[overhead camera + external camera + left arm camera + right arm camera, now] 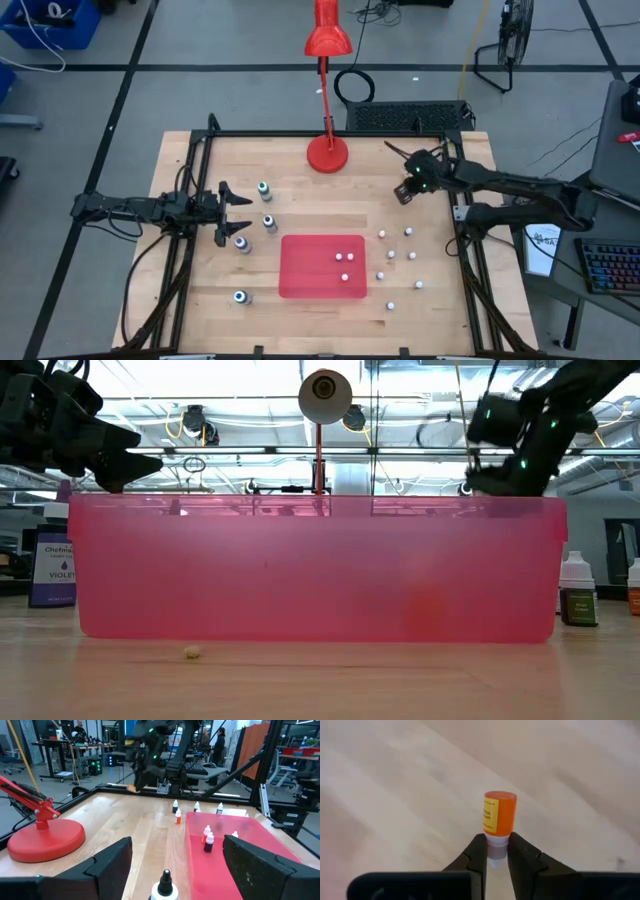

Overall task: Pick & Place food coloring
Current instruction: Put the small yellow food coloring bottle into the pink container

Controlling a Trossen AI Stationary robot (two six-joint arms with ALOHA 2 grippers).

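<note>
The food coloring is several tiny dropper bottles: some stand on the red tray (300, 280), more on the wood to its right (409, 231) and left (242, 243). My right gripper (496, 854) is shut on an orange bottle (499, 815) above the table's far right part (404, 192). My left gripper (238, 211) waits open at the table's left, pointing level. A black-capped bottle (165, 884) stands on the wood just ahead of its fingers. My right gripper pinches the orange bottle's white cap (496, 846) between its two fingertips (478, 854). The fingers slant down from the table's right side. The orange body sticks out past the fingertips, in line with them, and the bottle is lifted clear of the wood.
A red desk lamp stands with its round base (327, 153) at the far middle of the table, its head (327, 38) beyond the far edge. Black frame rails (190, 200) run along the table's left and right sides. Bare wood lies between lamp and tray.
</note>
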